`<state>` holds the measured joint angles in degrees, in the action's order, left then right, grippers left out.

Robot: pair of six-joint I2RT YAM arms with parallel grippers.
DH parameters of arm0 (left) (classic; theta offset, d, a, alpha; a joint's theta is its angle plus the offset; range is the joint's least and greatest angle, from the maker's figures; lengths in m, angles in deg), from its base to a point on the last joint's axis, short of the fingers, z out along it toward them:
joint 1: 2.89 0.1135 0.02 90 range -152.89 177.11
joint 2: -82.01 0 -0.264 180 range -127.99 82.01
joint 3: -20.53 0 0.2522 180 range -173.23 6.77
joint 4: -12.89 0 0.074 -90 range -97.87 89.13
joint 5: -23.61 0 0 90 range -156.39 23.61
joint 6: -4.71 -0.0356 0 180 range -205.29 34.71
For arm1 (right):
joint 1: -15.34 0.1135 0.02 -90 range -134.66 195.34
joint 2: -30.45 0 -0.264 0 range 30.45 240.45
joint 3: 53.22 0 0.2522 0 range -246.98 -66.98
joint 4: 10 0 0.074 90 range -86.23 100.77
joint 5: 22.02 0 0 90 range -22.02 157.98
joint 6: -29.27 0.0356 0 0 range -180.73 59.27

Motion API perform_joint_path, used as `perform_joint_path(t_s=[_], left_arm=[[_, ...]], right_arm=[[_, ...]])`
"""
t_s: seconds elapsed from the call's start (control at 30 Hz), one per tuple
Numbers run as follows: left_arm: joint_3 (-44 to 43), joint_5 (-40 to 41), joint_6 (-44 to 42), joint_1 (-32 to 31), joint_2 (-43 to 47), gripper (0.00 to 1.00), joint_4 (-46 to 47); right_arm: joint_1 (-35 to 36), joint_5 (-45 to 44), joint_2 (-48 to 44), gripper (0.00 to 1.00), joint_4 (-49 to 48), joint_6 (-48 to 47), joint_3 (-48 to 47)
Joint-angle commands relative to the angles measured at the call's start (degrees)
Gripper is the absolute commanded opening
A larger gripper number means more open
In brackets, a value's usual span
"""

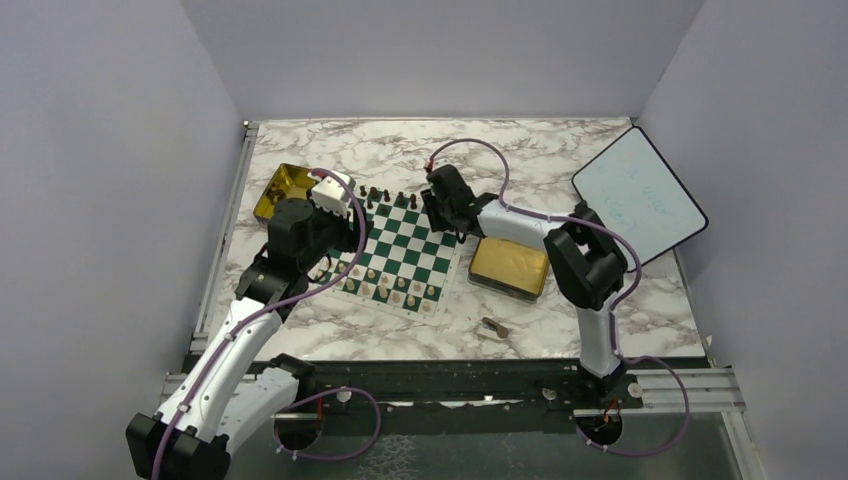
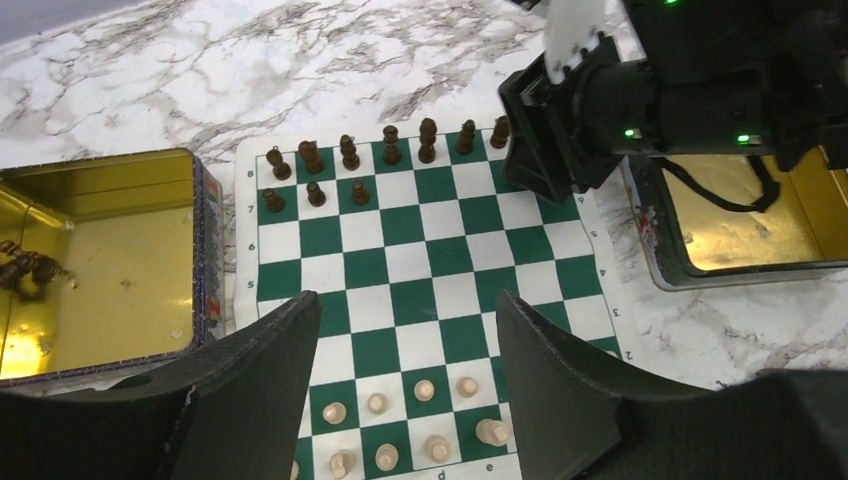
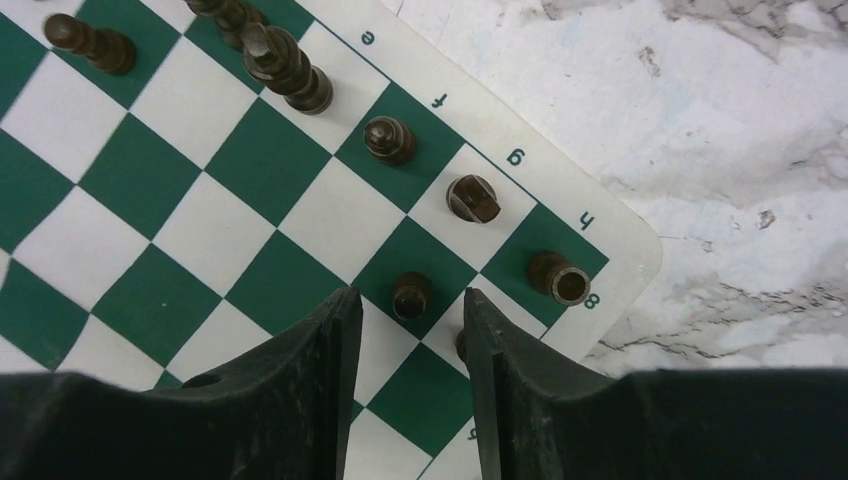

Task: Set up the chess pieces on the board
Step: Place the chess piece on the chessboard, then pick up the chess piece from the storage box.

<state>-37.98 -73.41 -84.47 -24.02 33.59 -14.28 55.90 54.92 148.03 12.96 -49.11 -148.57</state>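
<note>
My right gripper (image 3: 411, 304) is partly open, dark pawn (image 3: 412, 293) standing free between my fingers. Left gripper (image 2: 408, 302) gapes wide above the board (image 2: 402, 224).

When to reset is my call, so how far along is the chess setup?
Done: the dark back row looks full; several pale pieces stand. In hand: the right tool open around a dark pawn on its square. Remaining: dark pieces in the gold tin.
</note>
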Motion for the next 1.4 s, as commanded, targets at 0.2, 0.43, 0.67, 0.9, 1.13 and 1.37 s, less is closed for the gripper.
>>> perform_joint_path(t_s=[0.2, 0.43, 0.67, 0.9, 1.13, 1.37], left_arm=[[-1.08, 11.82, 4.45, -0.08, -6.86, 0.72, -1.6], [-7.0, 20.34, 4.56, 2.86, -14.44, 0.77, -4.07], [-14.11, 14.64, 7.3, 17.78, -25.58, 0.69, -2.7], [-21.73, 13.42, 8.83, 25.32, -37.53, 0.59, -1.21], [-27.29, 11.13, 9.81, 30.13, -48.27, 0.45, 0.29], [-32.53, 10.29, 8.35, 32.12, -56.76, 0.36, 1.26]], right_arm=[[0.49, 0.88, -15.95, 0.56, 0.12, 1.91, 4.66], [0.49, 6.81, -27.18, 0.61, -3.08, 3.23, 11.54], [0.49, 12.54, -36.17, 0.61, -5.98, 3.47, 17.87], [0.5, 12.78, -42.84, 0.62, -8.08, 3.58, 23.58], [0.49, 12.71, -44.92, 0.62, -10.38, 3.6, 26.27], [0.49, 12.22, -44.1, 0.61, -9.98, 3.19, 25.94]])
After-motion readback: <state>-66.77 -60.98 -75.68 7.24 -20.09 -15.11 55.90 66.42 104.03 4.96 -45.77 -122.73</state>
